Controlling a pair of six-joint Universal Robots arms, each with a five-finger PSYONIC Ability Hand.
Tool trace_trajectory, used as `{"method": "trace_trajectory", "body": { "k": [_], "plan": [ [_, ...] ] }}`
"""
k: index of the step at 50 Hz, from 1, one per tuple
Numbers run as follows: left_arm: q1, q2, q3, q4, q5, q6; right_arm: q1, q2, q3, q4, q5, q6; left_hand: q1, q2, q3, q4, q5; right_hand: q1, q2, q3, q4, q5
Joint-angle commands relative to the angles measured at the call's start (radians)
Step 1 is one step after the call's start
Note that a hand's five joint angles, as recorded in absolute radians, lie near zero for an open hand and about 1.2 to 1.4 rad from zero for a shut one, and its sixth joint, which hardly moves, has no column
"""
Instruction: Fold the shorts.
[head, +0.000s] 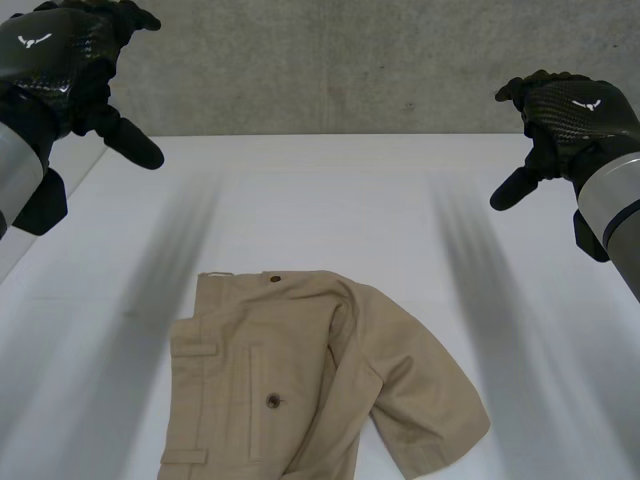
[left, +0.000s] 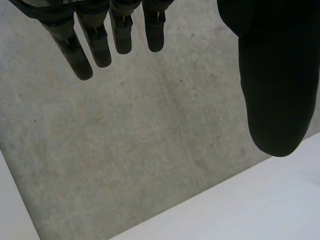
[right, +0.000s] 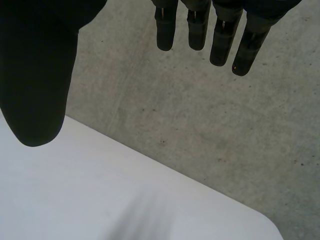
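Shorts (head: 300, 390): lower centre of the head view, flat on the white table (head: 330, 190), cut off by the bottom edge. Tan cloth, two dark buttons showing, one leg splayed toward the lower right and rumpled. My left hand (head: 60, 65), upper left, and my right hand (head: 570, 115), upper right, hang well apart from the cloth, fingers straight and spread, holding nothing. Judgement: folding not begun. I should come down on the splayed leg's edge, pinch it cleanly and lay it squarely over the other leg.
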Motion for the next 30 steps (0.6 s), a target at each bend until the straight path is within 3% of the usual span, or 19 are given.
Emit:
{"method": "trace_trajectory", "body": {
  "k": [1,11,17,21,26,30],
  "plan": [
    [-0.01,-0.08,0.073,-0.089,-0.008,-0.025,-0.004,-0.002,-0.008,-0.001,-0.003,-0.01,-0.033,-0.015,-0.037,-0.023,-0.028,-0.033,-0.051,-0.039,-0.066,-0.069],
    [0.002,-0.083,-0.002,-0.086,-0.005,-0.031,-0.005,-0.008,-0.012,0.0,-0.018,-0.031,-0.016,0.003,-0.02,-0.005,-0.01,-0.033,-0.051,-0.039,-0.066,-0.069],
    [-0.004,-0.092,-0.067,-0.088,0.004,-0.008,-0.004,-0.007,-0.008,0.0,-0.029,-0.143,0.016,0.035,0.012,0.027,0.022,-0.033,-0.051,-0.039,-0.066,-0.069],
    [-0.014,-0.144,-0.08,-0.112,0.007,0.073,-0.004,-0.005,0.005,-0.001,-0.039,-0.229,0.081,0.1,0.077,0.092,0.087,-0.033,-0.051,-0.039,-0.066,-0.069],
    [-0.071,-0.224,-0.097,-0.155,-0.002,0.249,0.001,0.001,0.008,0.0,-0.039,-0.237,0.128,0.147,0.124,0.139,0.134,-0.033,-0.051,-0.039,-0.066,-0.069],
    [-0.096,-0.282,-0.106,-0.154,-0.01,0.313,0.002,0.005,0.011,0.0,-0.042,-0.24,0.178,0.197,0.174,0.189,0.184,-0.033,-0.051,-0.039,-0.066,-0.069]
  ]
}}
